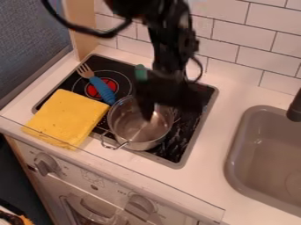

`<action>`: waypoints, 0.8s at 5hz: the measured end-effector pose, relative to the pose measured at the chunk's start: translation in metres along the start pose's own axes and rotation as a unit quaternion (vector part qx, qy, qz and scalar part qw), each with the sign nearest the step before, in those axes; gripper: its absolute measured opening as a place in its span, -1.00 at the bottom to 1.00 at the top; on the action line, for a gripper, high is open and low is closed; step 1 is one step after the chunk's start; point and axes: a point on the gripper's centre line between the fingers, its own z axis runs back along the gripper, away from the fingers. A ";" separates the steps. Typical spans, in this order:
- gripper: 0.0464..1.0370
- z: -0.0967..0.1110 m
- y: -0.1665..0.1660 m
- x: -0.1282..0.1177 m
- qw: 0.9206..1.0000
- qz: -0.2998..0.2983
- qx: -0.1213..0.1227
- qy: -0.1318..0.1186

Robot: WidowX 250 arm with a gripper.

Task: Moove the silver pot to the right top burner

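My black gripper [150, 112] hangs down over the stove, its lower end at the inside of the silver pot [140, 141], near the pot's back right side. The pot stands upright on the front middle part of the black stovetop [178, 148], with a wire handle at its front left. Behind the pot, the gripper and its dark wrist cover the right back part of the stovetop, so the burner there is hidden. Whether the gripper touches the pot wall, I cannot tell.
A yellow cloth [67, 117] lies over the stove's front left, close to the pot. A fork with a blue handle [103, 90] crosses the red-centred left back burner. A green object [140, 72] is beside the gripper. The sink [235, 151] lies right.
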 end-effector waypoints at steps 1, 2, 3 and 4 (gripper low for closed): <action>0.83 -0.016 -0.008 -0.001 1.000 -0.009 0.004 0.008; 0.27 -0.021 -0.022 0.006 1.000 -0.018 0.008 0.005; -0.34 -0.020 -0.025 0.004 1.000 -0.010 0.020 0.006; -0.77 -0.020 -0.025 0.004 1.000 -0.005 0.020 0.005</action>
